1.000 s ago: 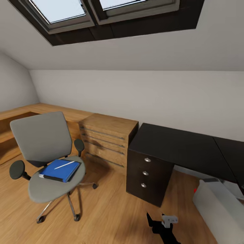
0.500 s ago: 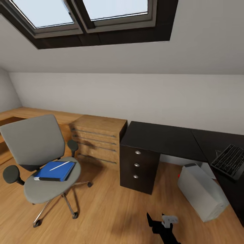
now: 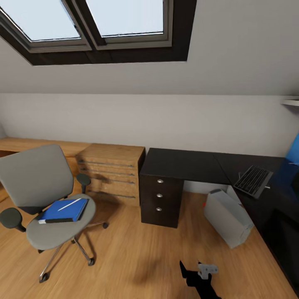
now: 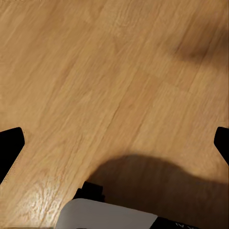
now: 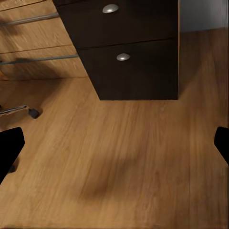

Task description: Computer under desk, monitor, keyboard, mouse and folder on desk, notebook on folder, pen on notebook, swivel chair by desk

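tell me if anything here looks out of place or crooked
Yes. The computer leans tilted on the floor by the black desk rather than standing upright. The keyboard sits askew, close to the desk edge. A blue folder with a pen on top lies on the chair seat.

The floor [image 3: 137, 257] is warm wood planking with visible grain and a soft sheen. The desk [image 3: 187, 164] is dark, almost black, smooth and matt, with small shiny metal knobs [image 5: 110, 8] on its drawers. Beside it, the chest of drawers [image 3: 110, 168] is light wood with thin metal handles. The chair [image 3: 37, 178] has matt grey cloth on seat and back, black plastic armrests and shiny metal legs. The folder [image 3: 62, 211] on its seat looks like smooth blue plastic. The computer [image 3: 226, 218] case is plain matt grey.
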{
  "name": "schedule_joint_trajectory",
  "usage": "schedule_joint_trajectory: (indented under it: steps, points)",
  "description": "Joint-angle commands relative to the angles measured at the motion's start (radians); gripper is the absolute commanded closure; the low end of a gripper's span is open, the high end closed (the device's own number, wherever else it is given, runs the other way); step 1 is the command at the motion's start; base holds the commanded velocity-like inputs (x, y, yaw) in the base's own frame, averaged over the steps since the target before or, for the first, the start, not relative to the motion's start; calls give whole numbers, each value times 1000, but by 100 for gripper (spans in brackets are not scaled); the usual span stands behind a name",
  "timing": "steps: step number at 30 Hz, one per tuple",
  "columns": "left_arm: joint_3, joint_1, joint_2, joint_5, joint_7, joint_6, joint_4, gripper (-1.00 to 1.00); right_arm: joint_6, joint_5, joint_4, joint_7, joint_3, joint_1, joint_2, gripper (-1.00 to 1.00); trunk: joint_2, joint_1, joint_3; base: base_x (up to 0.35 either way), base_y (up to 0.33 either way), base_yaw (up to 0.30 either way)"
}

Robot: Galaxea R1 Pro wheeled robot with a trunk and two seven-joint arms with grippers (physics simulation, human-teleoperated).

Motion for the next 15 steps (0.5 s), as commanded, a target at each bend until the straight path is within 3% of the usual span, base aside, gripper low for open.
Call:
schedule_joint_trajectory:
  steps: [1, 6, 12, 15]
  points:
    - [4, 0, 0, 3, 1, -2, 0, -100, -2, -6, 2, 6, 5, -1, 0, -100, 6, -4, 3, -278, 203, -238]
    - [9, 0, 0, 3, 1, -2, 0, -100, -2, 8, 2, 6, 5, -1, 0, -100, 41, -24, 24, -243, 179, -238]
    - [10, 0, -1, 2, 1, -2, 0, -100, -2, 12, 2, 1, 5, -1, 1, -100, 83, -47, 49, -70, 52, -234]
    - [10, 1, -2, 2, 2, -2, 0, -100, -1, 13, 2, -46, 5, -1, 6, -100, 104, -58, 60, -131, 11, -130]
